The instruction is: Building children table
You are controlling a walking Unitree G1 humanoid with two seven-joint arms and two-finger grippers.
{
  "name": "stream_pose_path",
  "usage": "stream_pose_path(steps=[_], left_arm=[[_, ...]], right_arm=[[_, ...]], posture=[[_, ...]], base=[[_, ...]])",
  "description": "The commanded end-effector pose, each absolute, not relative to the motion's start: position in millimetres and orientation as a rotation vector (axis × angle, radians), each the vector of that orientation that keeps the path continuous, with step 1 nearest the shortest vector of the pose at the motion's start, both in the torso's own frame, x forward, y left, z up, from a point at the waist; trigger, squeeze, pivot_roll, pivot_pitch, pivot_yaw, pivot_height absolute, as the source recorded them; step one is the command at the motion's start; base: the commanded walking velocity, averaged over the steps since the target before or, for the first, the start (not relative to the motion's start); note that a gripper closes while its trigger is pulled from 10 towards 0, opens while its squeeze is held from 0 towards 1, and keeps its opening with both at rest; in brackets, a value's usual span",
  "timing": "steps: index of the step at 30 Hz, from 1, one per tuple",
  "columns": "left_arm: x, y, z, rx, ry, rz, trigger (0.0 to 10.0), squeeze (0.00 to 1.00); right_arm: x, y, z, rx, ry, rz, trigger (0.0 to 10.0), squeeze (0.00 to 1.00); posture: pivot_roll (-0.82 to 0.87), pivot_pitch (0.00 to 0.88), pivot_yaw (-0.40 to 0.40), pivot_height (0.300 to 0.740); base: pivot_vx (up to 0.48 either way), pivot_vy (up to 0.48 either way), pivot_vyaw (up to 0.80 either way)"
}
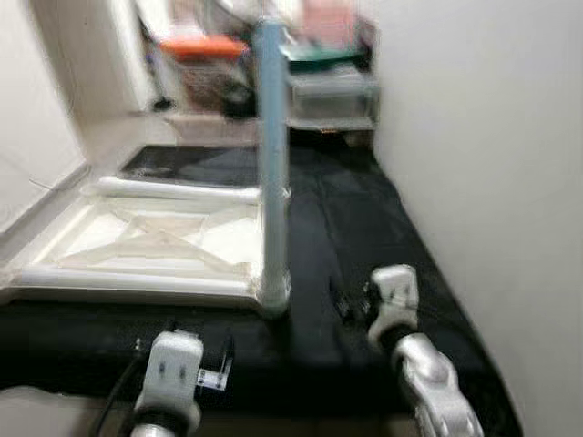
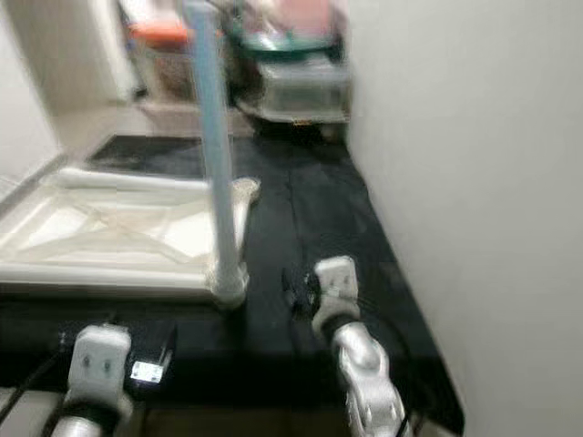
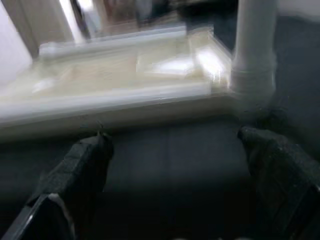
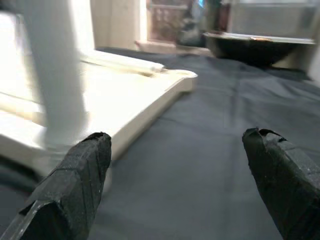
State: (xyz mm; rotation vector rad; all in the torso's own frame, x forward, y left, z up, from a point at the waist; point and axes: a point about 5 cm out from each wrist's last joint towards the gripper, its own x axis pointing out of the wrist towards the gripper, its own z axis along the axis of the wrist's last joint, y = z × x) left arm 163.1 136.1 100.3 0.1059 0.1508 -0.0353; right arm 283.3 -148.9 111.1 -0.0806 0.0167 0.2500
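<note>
White tabletop lies upside down on black mat, one pale blue leg standing upright at its near corner. Left gripper and right gripper hover low over mat beside it, fingers spread wide, holding nothing. Views blurred.

A narrow room corner with a dark mat spread over a table.

A plain white wall is running along the right side, and a black fabric mat is lying flat beside it, covering the table ahead. Pale beige flooring is showing beyond the mat's far left edge, and another white wall is rising on the left. At the far end, blurred clutter is sitting: clear plastic storage boxes stacked together, and an orange-lidded bin beside them. Soft, even light is filling the space.
</note>
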Motion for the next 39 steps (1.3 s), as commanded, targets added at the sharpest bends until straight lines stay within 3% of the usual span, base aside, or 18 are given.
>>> stream_pose_path(steps=[1,13,20,21,22,23,34,35,37,39], left_arm=[[171.2,136.0,107.6,0.128,0.107,-0.044,10.0,0.0],[170.9,136.5,109.6,0.136,0.093,-0.037,10.0,0.0],[177.8,148.3,117.4,0.16,0.055,0.042,10.0,0.0],[179.4,149.6,118.1,0.161,0.051,0.048,10.0,0.0],[180.1,150.1,118.3,0.161,0.049,0.049,10.0,0.0],[180.3,150.3,118.3,0.16,0.049,0.05,10.0,0.0],[176.2,142.6,112.0,0.127,0.078,0.007,10.0,0.0],[174.7,138.6,110.1,0.114,0.088,-0.018,10.0,0.0],[173.7,136.2,109.1,0.107,0.094,-0.034,10.0,0.0],[170.8,129.1,107.3,0.098,0.109,-0.079,10.0,0.0]], right_arm=[[282.4,-146.9,108.5,-0.07,0.033,0.251,10.0,0.0],[281.1,-140.8,108.2,-0.078,0.026,0.291,10.0,0.0],[286.5,-130.6,112.1,0.014,0.023,0.412,10.0,0.0],[289.3,-129.9,113.7,0.028,0.017,0.433,10.0,0.04],[291.5,-130.4,114.4,0.02,0.013,0.446,10.0,0.89],[293.3,-131.6,114.4,0.012,0.011,0.451,10.0,1.0],[299.0,-140.6,114.7,0.018,0.038,0.57,10.0,1.0],[301.0,-143.5,117.1,0.018,0.034,0.592,10.0,0.0],[302.6,-145.4,118.9,0.017,0.029,0.605,10.0,0.0],[322.2,-150.2,139.0,0.013,-0.024,0.667,10.0,0.0]], posture=[[0.05,0.0,0.007,0.74],[0.05,0.0,0.009,0.74],[0.05,0.0,0.01,0.74],[0.05,0.0,0.003,0.74],[0.05,0.0,0.004,0.74],[0.05,0.0,0.004,0.74],[0.06,0.0,0.005,0.74],[0.05,0.0,0.009,0.74],[0.05,0.0,0.009,0.74],[0.06,0.002,0.016,0.74]], base=[[0.0,0.0,0.0],[0.0,0.0,0.0],[0.0,0.0,0.0],[0.0,0.0,0.0],[0.0,0.0,0.0],[0.0,0.0,0.0],[0.0,0.0,0.0],[0.0,0.0,0.0],[0.0,0.0,0.0],[0.0,0.0,0.0]])
